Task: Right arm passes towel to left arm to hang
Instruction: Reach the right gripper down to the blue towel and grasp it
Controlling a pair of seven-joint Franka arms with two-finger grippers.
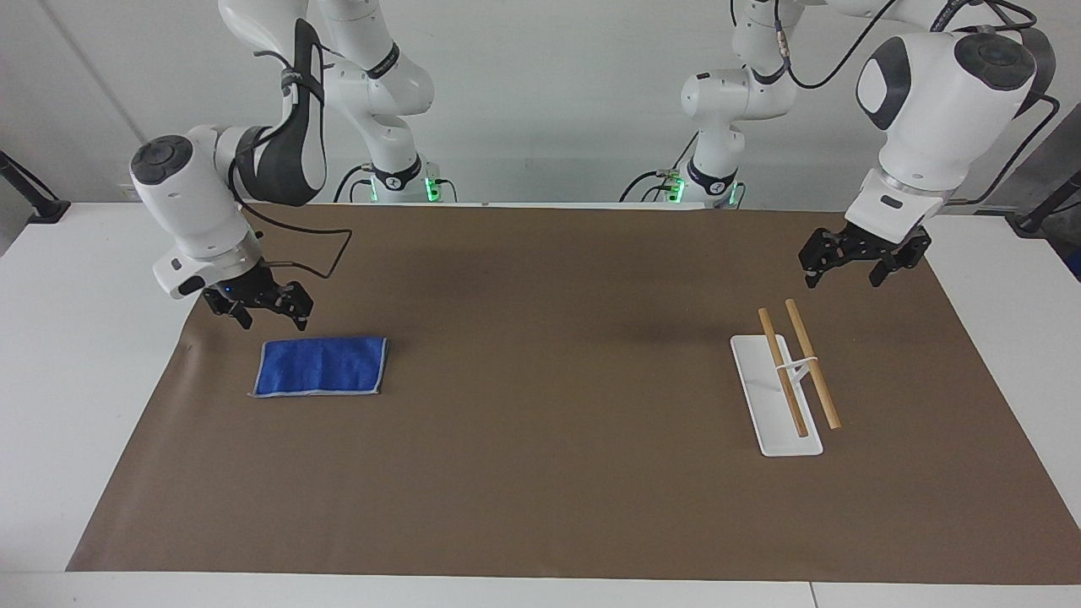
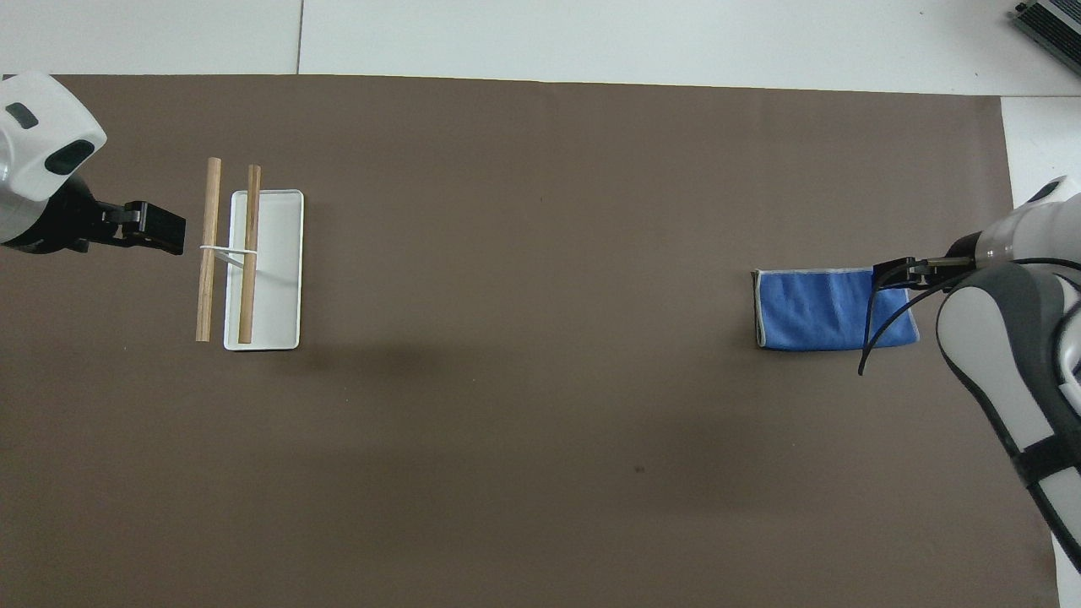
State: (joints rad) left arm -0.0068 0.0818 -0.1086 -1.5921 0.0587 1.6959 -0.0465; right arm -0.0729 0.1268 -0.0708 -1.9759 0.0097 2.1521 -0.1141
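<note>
The task is judged to be at its very start, with nothing yet grasped. The towel (image 1: 321,366) is seen lying flat and folded on the brown mat (image 1: 540,507) that covers the desk (image 1: 76,338), in the left half of the facing view, well apart from the rack. The right claw (image 1: 259,307) is coming down, still well above the mat, just above the towel's upper left corner in the facing view; its fingers are spread and nothing is held between them, and no contact with the cloth can be made out. The left claw (image 1: 861,261) waits in the air at the upper right of the facing view, above the mat near the towel rack (image 1: 787,376), its fingers apart and empty. The rack's two wooden rods (image 1: 811,363) are bare over the white base (image 1: 764,405). Everything is still to be done: the towel's grasp and lift, the handover to the left claw, and the draping over a rod.
</note>
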